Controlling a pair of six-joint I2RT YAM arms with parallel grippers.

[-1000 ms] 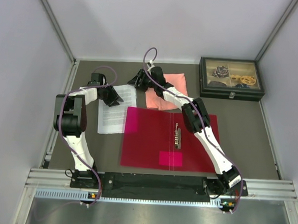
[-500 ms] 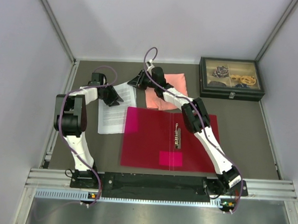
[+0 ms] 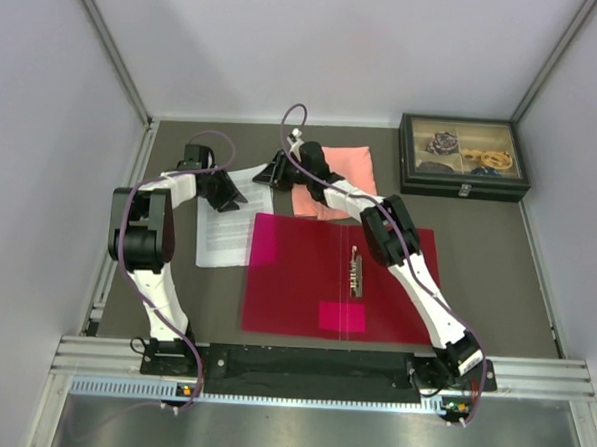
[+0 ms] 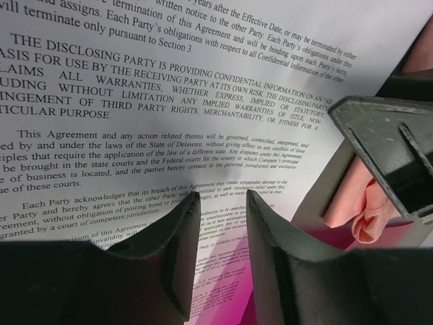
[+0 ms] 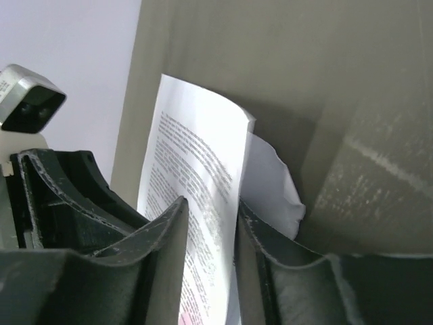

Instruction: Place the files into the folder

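One folder (image 3: 295, 283) (open), one files stack (image 3: 217, 241), one cloth (image 3: 348, 166)

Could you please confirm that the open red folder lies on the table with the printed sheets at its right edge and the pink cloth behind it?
Not quite: the files lie at the left edge of the folder, not the right, as the top external view shows. The rest holds: the folder is open and the pink cloth lies behind it.
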